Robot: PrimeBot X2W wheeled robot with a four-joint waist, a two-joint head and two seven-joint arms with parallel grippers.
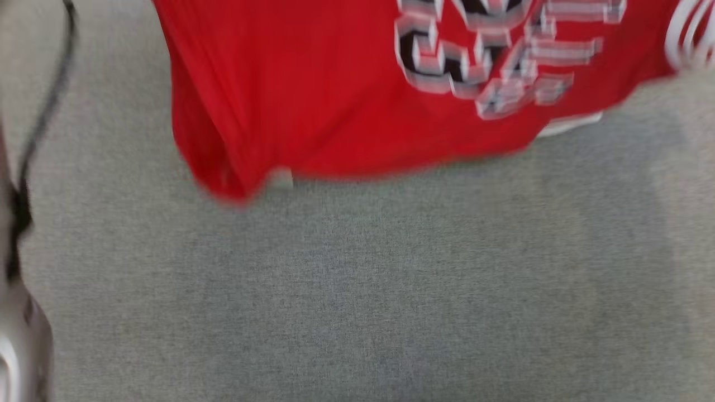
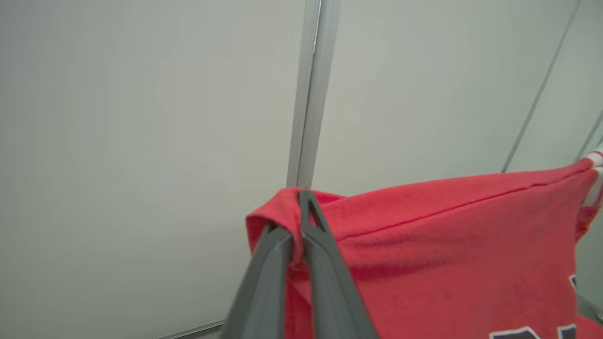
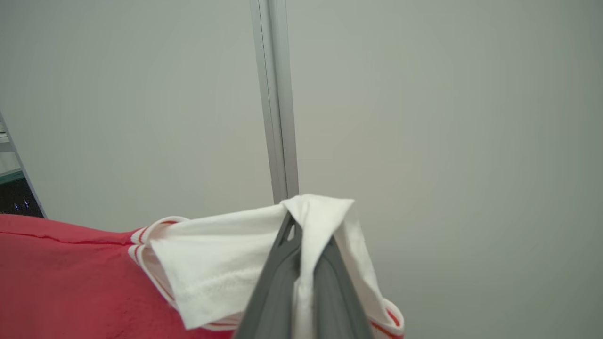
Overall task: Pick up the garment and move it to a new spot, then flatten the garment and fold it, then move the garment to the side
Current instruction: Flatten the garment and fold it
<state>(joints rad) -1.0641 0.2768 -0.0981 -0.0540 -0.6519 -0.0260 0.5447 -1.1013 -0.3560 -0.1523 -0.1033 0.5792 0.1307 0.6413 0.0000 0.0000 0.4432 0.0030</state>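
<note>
Shirt (image 1: 313,84), red, hangs between our grips: left fingers (image 2: 330,273) clamp a red corner, right fingers (image 3: 275,292) clamp its white sleeve (image 3: 221,254), over grey cloth (image 1: 357,290).

Your left claw (image 2: 288,214) and right claw (image 3: 306,235) have long matte grey fingers (image 2: 330,282); a black cable (image 1: 42,111) runs along your pale forearm (image 1: 22,346).

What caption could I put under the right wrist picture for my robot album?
The right gripper pinches a white part of the red garment, held up before a pale wall.
</note>
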